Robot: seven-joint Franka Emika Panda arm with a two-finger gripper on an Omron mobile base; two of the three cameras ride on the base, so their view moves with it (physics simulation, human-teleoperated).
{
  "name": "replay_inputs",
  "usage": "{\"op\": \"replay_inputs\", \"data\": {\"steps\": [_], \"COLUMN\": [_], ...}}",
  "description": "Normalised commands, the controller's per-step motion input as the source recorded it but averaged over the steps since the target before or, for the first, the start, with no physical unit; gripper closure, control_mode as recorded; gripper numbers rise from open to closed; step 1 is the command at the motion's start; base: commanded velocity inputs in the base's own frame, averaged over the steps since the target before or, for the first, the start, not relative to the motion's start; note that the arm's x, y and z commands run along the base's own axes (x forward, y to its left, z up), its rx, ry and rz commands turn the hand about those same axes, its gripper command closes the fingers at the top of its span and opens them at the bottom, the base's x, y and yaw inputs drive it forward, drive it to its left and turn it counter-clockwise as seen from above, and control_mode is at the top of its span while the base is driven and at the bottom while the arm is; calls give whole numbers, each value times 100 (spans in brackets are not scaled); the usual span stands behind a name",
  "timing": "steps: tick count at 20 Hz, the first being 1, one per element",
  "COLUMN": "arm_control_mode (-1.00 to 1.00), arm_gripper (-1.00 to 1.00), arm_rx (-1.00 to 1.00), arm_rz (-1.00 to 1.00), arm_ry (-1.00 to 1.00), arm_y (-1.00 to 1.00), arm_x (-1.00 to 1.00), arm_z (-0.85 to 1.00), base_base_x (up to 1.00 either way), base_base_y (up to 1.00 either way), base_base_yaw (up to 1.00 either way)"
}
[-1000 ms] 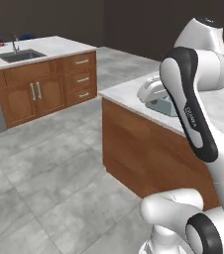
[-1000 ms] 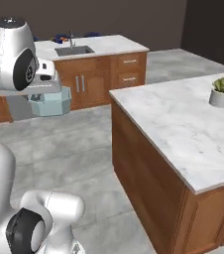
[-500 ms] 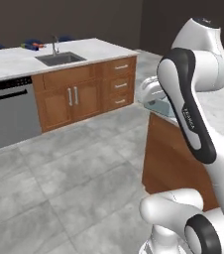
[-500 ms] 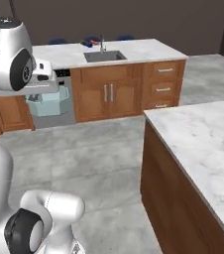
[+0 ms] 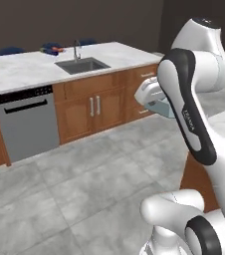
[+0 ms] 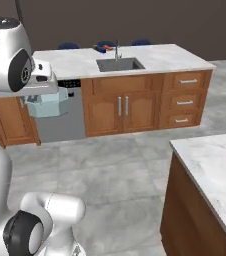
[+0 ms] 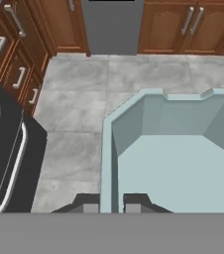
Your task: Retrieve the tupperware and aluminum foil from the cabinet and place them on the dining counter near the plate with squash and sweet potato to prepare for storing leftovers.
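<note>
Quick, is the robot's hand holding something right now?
Gripper: shut on the tupperware, its fingers pinching one wall of the pale blue tub.

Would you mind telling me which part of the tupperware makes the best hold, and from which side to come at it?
The thin side wall. The tupperware is an open, lidless tub, so one finger goes inside the wall and one outside, coming over the rim from the open top. That is how the gripper holds it now: shut on the wall, a fingertip on either side, the tub hanging by it above the floor.
</note>
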Motion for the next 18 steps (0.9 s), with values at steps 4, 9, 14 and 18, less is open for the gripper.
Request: {"op": "replay_inputs", "data": {"steps": [4, 9, 14, 18], "arm_control_mode": [100, 100, 100, 100], "arm_gripper": [100, 100, 100, 100], "arm_rx": [0, 0, 0, 0], "arm_rz": [0, 0, 0, 0], "arm_ry": [0, 0, 0, 0], "arm_y": [0, 0, 0, 0], "arm_x": [0, 0, 0, 0], "arm_z": [0, 0, 0, 0], "base_base_x": [100, 100, 100, 100], "base_base_y": [12, 17, 33, 39], "base_base_yaw": [-4, -24, -44, -51]}}
